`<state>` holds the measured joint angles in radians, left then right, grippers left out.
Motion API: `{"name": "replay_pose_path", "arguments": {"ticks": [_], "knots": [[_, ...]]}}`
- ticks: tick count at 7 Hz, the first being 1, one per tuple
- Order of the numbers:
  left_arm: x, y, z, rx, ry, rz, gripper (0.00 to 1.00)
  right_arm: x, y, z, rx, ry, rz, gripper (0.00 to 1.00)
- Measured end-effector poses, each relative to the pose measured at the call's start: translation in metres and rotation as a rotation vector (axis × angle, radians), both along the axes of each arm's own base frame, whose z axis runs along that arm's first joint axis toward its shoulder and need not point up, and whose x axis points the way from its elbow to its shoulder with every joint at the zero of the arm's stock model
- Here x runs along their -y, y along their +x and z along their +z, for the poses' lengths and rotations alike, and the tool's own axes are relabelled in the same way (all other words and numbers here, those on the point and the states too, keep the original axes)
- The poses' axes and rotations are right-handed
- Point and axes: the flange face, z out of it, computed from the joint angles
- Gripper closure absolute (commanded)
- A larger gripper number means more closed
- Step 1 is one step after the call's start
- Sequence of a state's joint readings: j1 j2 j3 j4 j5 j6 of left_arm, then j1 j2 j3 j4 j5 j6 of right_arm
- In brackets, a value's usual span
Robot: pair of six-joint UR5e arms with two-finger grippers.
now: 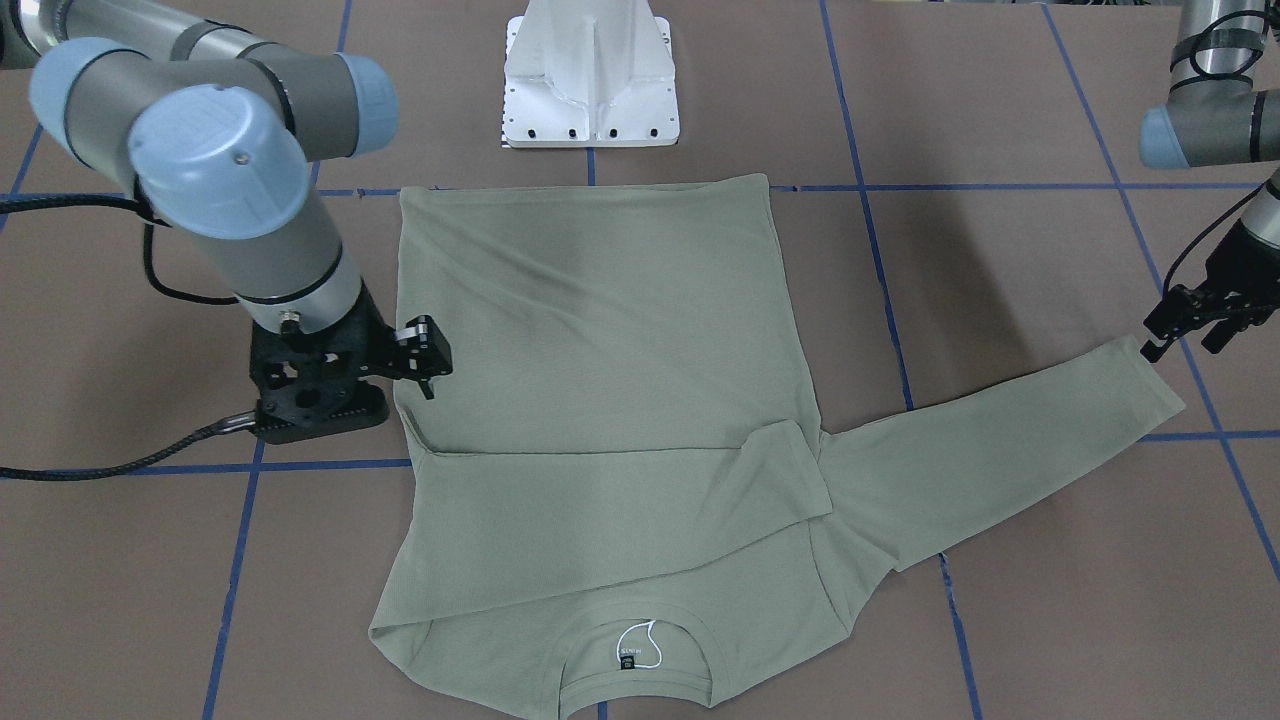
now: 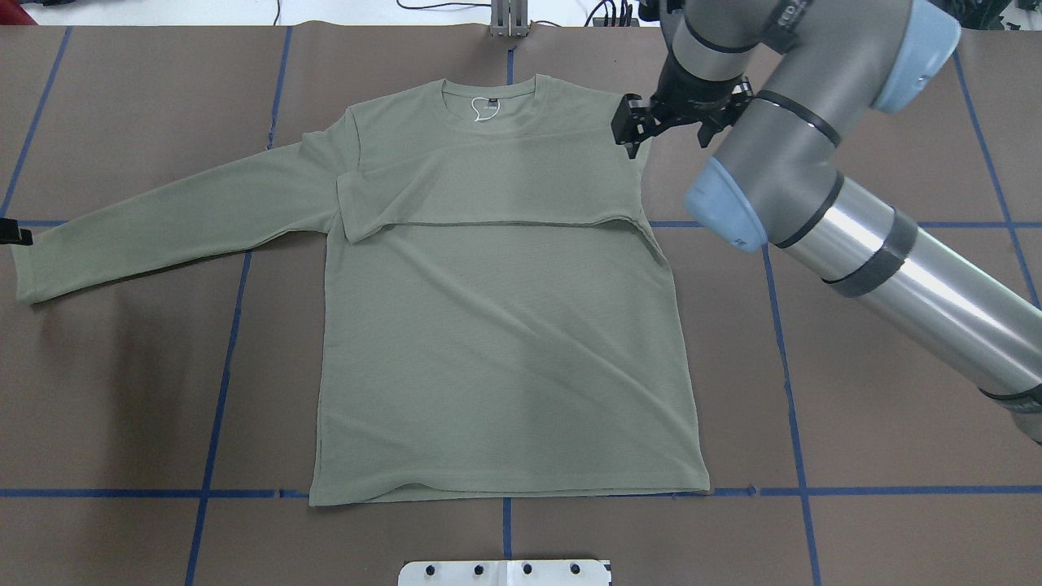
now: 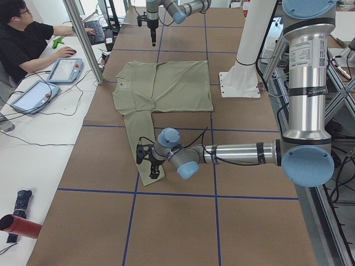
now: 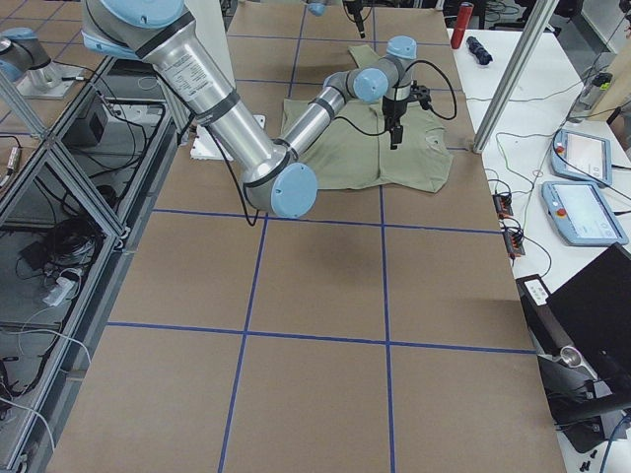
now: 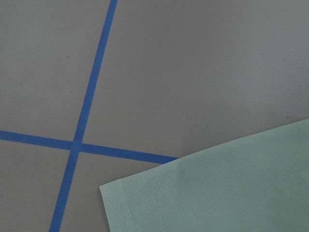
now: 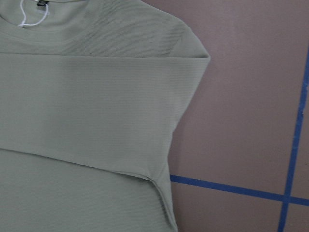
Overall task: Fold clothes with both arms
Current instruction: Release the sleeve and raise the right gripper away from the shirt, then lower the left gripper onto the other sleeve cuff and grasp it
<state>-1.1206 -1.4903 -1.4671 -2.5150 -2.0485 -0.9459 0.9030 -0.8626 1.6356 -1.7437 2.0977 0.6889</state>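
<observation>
Taped table (image 2: 122, 391), pedestal (image 2: 505, 572) near shirt (image 2: 505, 342)

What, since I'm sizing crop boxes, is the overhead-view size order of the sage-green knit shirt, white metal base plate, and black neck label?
1. sage-green knit shirt
2. white metal base plate, partly cut off by the frame edge
3. black neck label
</observation>
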Motion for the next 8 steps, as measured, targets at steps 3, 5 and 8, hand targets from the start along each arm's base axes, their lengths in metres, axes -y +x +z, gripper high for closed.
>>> {"name": "replay_pose_path", "arguments": {"ticks": [3,5,8], "knots": [[-0.003,0.02,0.032,0.052,-0.036,0.02,0.0,-0.009,0.025,0.029,-0.01,0.006,-0.016,0.0],[0.003,0.029,0.039,0.061,-0.044,0.033,0.0,-0.012,0.024,0.03,-0.01,0.009,-0.02,0.0],[0.004,0.031,0.046,0.068,-0.05,0.039,0.0,-0.017,0.019,0.028,-0.007,0.013,-0.03,0.0]]}}
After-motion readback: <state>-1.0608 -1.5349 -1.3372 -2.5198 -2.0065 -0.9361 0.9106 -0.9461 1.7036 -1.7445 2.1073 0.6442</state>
